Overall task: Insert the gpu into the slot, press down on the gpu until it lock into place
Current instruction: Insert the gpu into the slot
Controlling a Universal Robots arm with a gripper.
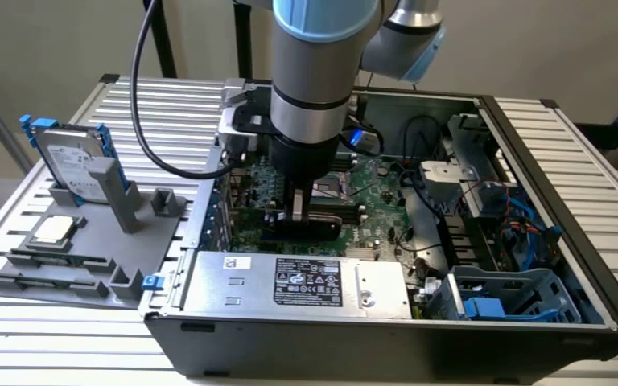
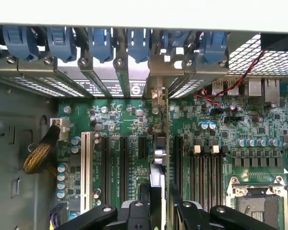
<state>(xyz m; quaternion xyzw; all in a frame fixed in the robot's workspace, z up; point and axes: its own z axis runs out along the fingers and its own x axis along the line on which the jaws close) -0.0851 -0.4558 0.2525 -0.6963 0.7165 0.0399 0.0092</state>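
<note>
Gripper (image 1: 297, 211) is down inside the open case, fingers drawn narrow onto both faces of the gpu (image 2: 161, 172), a thin flat black rectangular card. The card stands edge-on and upright over the green motherboard (image 1: 379, 221), at 12 o'clock from the silver labelled power-supply box (image 1: 298, 281) in the exterior view. Judgement: keep the card vertical and parallel to the neighbouring black connector strips (image 2: 124, 165) and press straight down, evenly along its length; whether its edge has entered the slot I cannot tell.
</note>
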